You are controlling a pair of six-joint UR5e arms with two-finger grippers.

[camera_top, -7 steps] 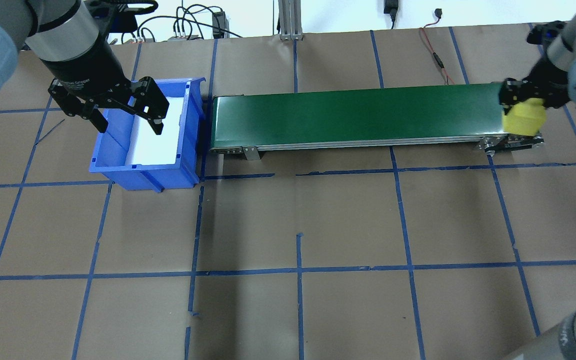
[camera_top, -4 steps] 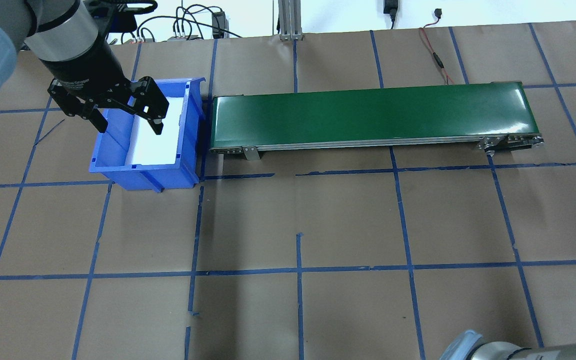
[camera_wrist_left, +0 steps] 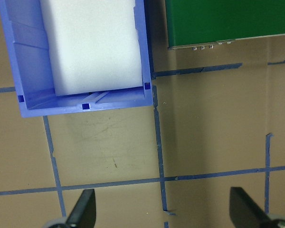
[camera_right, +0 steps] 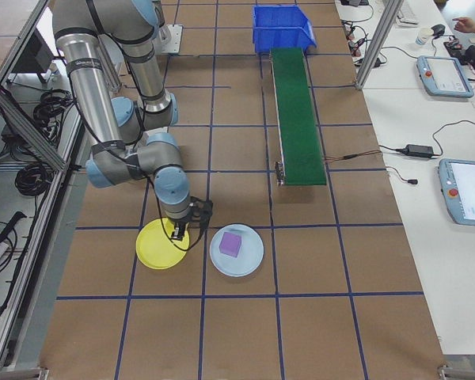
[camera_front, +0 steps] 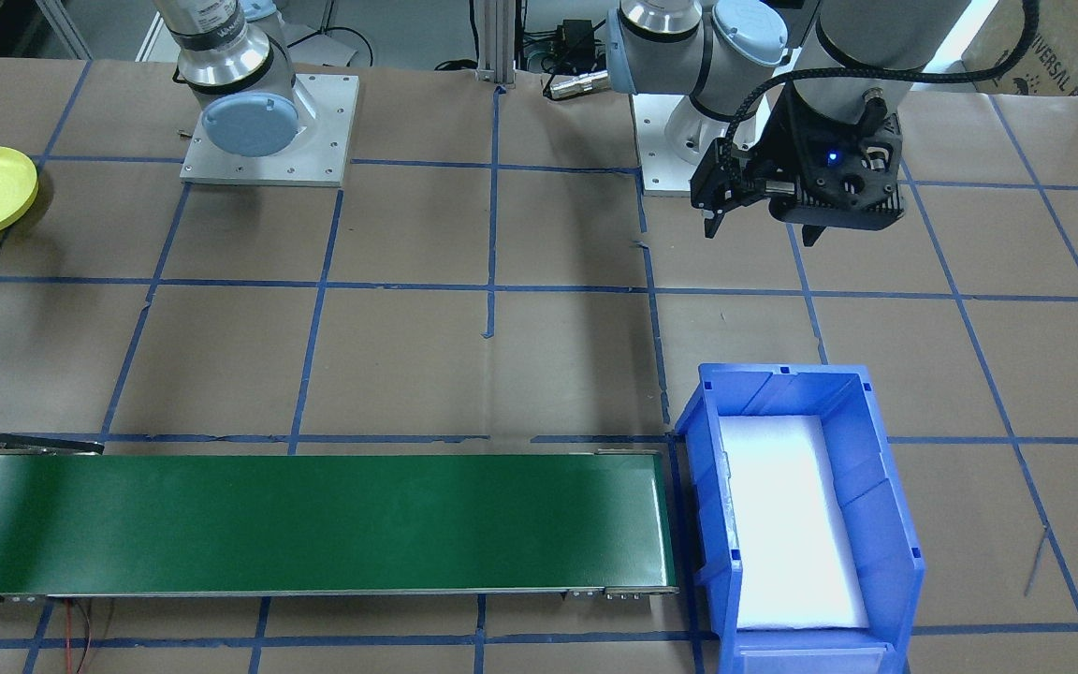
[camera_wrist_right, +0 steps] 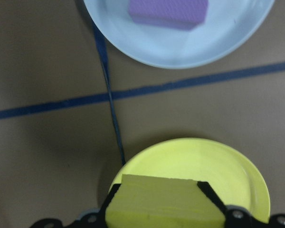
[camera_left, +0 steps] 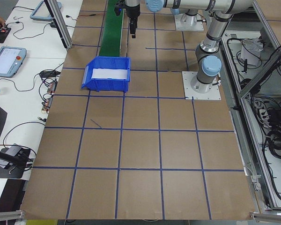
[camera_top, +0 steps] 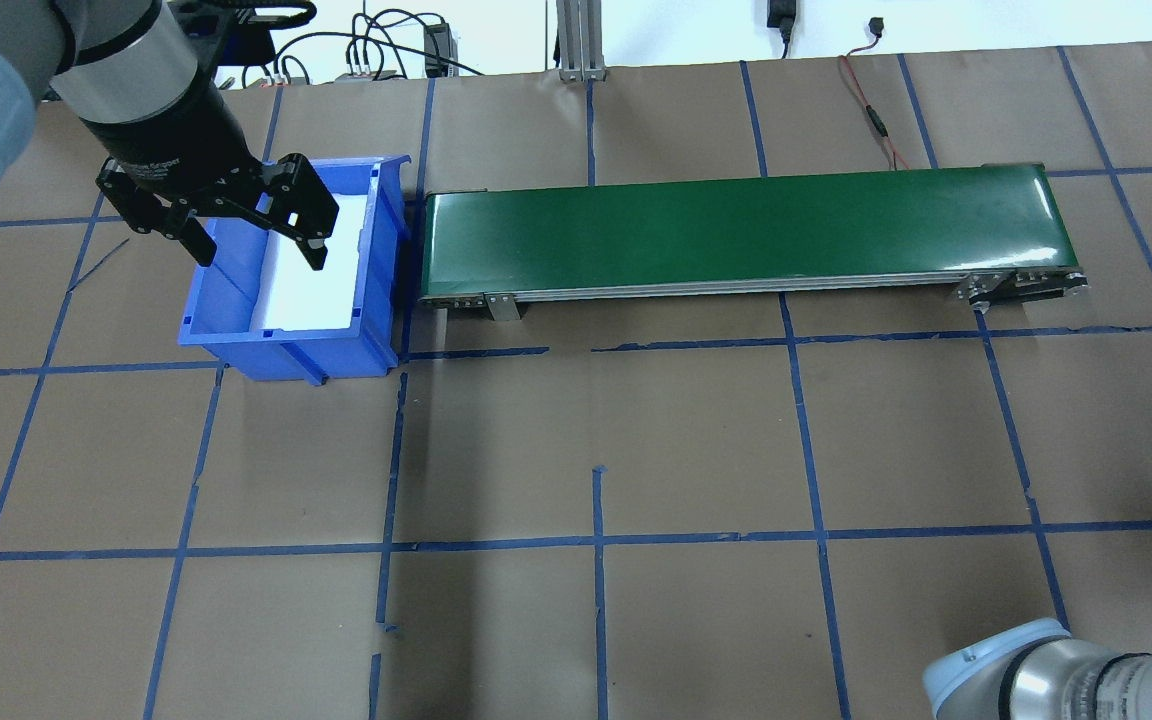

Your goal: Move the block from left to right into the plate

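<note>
Hovering over the yellow plate point(camera_wrist_right: 194, 166), the right gripper point(camera_wrist_right: 164, 211) grasps a yellow foam block point(camera_wrist_right: 161, 202). Adjacent pale blue plate point(camera_wrist_right: 175, 38) contains a purple block point(camera_wrist_right: 168, 12). Left gripper point(camera_top: 251, 235) fingers spread above bare table beside the blue bin point(camera_top: 296, 345).

Over the yellow plate point(camera_wrist_right: 199, 166) the way down is free: its inside is bare, and the right claw point(camera_wrist_right: 164, 206) hangs just above its near rim with the yellow block point(camera_wrist_right: 164, 202) clamped between the fingers. Just beside it lies the pale blue plate point(camera_right: 237, 251) with a purple block point(camera_right: 230, 243) (a narrow strip of counter point(camera_top: 596, 450) separates the two rims). The green conveyor point(camera_top: 746, 232) and the blue bin point(camera_top: 286, 285) stand end to end, along the far side. The left claw point(camera_top: 256, 235) hangs spread above bare counter beside the bin.
</note>
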